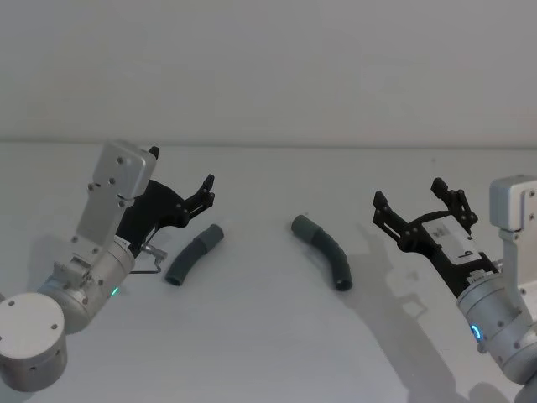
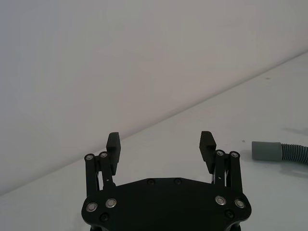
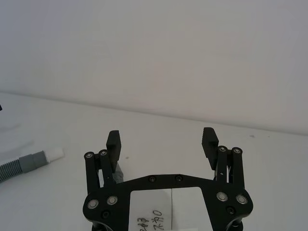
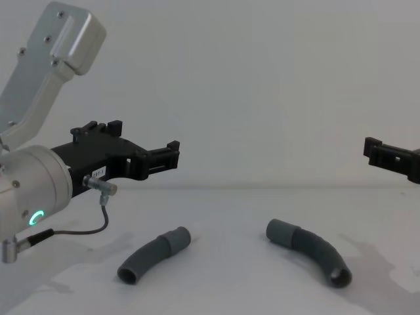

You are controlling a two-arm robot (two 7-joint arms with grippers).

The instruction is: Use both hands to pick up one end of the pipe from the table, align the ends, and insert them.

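Note:
Two curved dark grey ribbed pieces of the pipe lie apart on the white table (image 1: pixel 268 344). The left piece (image 1: pixel 195 254) (image 4: pixel 155 254) has its smooth cuff at the far end. The right piece (image 1: pixel 323 250) (image 4: pixel 308 249) also has its cuff at the far end, and the two cuffs face each other. My left gripper (image 1: pixel 181 170) (image 2: pixel 160 139) (image 4: pixel 147 146) hovers open and empty just behind the left piece. My right gripper (image 1: pixel 409 195) (image 3: pixel 161 138) (image 4: pixel 384 152) hovers open and empty to the right of the right piece. A grey cuff (image 2: pixel 266 150) shows in the left wrist view. A cuff with a white spigot (image 3: pixel 41 158) shows in the right wrist view.
A plain light wall rises behind the table's far edge. A thin cable (image 4: pixel 79 230) loops down from my left wrist, close to the left piece. The white surface between and in front of the two pieces is bare.

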